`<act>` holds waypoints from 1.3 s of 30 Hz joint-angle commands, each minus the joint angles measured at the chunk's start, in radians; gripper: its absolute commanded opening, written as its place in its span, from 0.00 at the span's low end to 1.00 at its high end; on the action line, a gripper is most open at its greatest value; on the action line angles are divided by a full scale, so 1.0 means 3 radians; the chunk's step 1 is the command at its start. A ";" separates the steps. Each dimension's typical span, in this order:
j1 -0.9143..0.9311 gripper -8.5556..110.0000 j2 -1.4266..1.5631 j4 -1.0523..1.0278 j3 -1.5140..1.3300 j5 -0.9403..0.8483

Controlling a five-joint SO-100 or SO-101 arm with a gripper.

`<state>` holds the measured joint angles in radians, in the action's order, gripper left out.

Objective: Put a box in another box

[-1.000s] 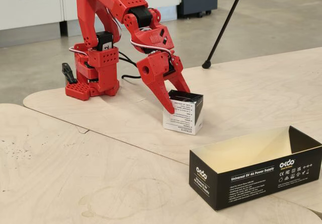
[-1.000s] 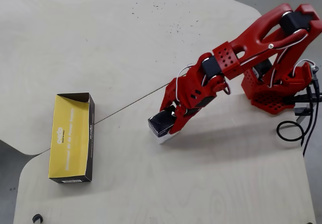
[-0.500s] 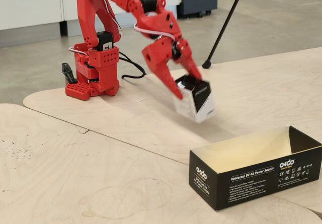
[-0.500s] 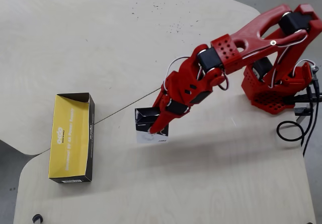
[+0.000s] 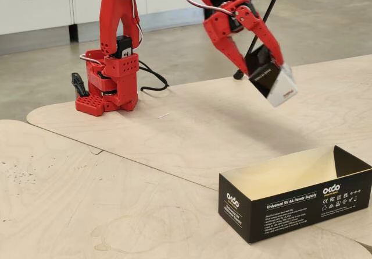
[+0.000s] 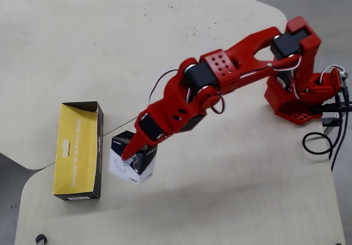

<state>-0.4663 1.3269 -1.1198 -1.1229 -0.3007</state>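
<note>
Long black box (image 5: 293, 199) lies open-top, axis left-right; fingers (image 5: 268, 68) pinching small box (image 5: 274, 83), tilted, prob. airborne.

The long black box (image 5: 296, 203) reads "Universal 5V 4A Power Supply".

We count one small cube box (image 5: 274, 80) and one long black box (image 5: 295, 193). We count one red arm (image 6: 231, 77) with one tool (image 6: 131, 152).

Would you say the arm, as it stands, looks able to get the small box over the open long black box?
Probably yes: the gripper holds the small box off the table, the long black box lies open-topped close by, and nothing stands between them.
</note>
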 commanded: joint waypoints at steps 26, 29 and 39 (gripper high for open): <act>0.0573 0.19 -0.0936 0.1227 0.0757 0.0230; 0.0578 0.19 -0.0931 0.1329 0.0634 0.0184; 0.0634 0.24 -0.0839 0.1539 0.0332 0.0128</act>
<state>-0.2930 0.9863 -0.6872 -1.0216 -0.2577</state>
